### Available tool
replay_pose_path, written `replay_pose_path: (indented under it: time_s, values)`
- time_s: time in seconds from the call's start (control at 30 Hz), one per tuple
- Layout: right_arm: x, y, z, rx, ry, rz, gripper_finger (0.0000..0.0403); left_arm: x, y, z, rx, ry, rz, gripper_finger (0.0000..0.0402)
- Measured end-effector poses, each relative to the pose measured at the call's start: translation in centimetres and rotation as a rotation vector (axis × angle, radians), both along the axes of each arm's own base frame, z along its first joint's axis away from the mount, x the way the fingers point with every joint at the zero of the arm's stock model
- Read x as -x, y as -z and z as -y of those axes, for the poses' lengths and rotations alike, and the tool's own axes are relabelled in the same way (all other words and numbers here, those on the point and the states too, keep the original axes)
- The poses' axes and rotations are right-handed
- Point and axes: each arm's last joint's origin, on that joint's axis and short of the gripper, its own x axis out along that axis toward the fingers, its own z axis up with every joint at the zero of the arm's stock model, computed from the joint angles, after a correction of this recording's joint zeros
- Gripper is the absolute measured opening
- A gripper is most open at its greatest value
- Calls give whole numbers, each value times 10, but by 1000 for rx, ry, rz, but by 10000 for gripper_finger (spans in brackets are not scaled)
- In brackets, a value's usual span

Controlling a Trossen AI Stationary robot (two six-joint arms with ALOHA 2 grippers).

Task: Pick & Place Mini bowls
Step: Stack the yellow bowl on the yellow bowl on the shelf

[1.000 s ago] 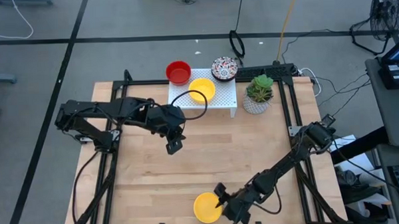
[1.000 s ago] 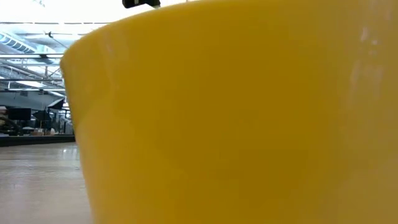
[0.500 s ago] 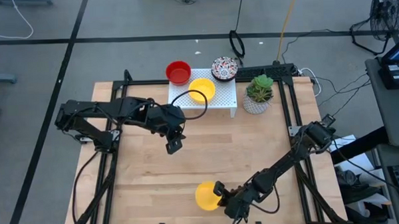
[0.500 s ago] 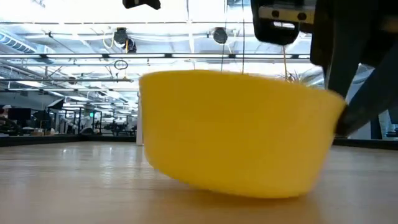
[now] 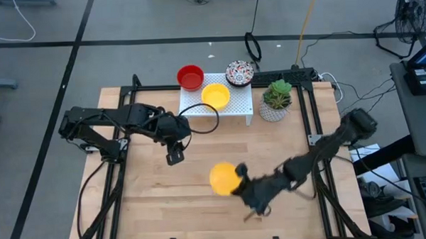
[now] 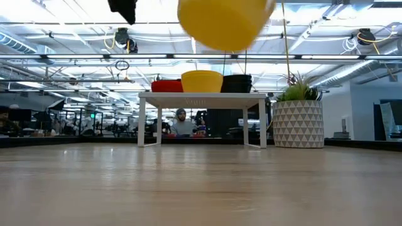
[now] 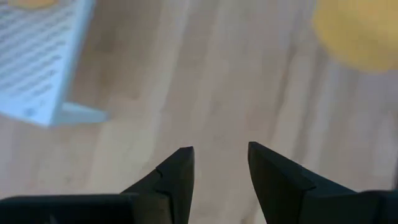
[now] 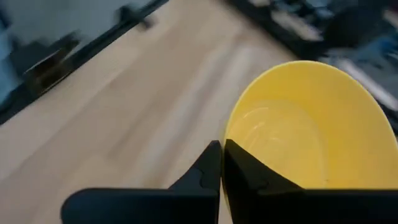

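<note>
A light wooden table (image 5: 202,205) with a black frame around its edges carries everything. Toward its far edge stands a small white stand (image 5: 235,109) with a perforated top, raised on legs. On the stand rest a yellow bowl (image 5: 215,96) near its middle and a white bowl with a floral pattern (image 5: 239,73) at its far right corner. A red bowl (image 5: 190,77) sits at the stand's far left corner; whether it rests on the stand or just beside it is hard to tell from above. Directly on the wood, just right of the stand, sits a white patterned pot with a green plant (image 5: 275,99).
</note>
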Motion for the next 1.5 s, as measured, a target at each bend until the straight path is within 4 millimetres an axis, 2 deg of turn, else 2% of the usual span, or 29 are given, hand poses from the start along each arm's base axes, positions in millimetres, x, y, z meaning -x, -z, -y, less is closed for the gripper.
replay_pose_path:
  time_s: [0.17, 0.3, 0.43, 0.73, 0.87, 1.03, 1.33, 1.5]
  values:
    - [2, -46, 62, -69, 173, 113, 1, 11, -3, -5, -137, -33, -35, 152]
    - [4, -70, 117, -155, 372, 210, 1, 24, -10, -9, -243, -74, -35, 152]
    - [0, -76, 166, -234, 473, 245, 1, 36, -20, -13, -301, -121, 4, 152]
    - [-27, -69, 232, -250, 508, 398, 0, 57, -34, -16, -311, -209, 76, 152]
    - [-34, -54, 253, -247, 569, 366, 0, 62, -37, -16, -309, -214, 83, 152]
    - [-38, -39, 267, -202, 596, 317, 0, 64, -38, -17, -314, -214, 92, 152]
    - [-37, -36, 272, -188, 606, 295, 1, 64, -38, -17, -328, -205, 90, 152]
    - [-37, -35, 272, -177, 604, 282, 17, 64, -39, -17, -343, -211, 92, 152]
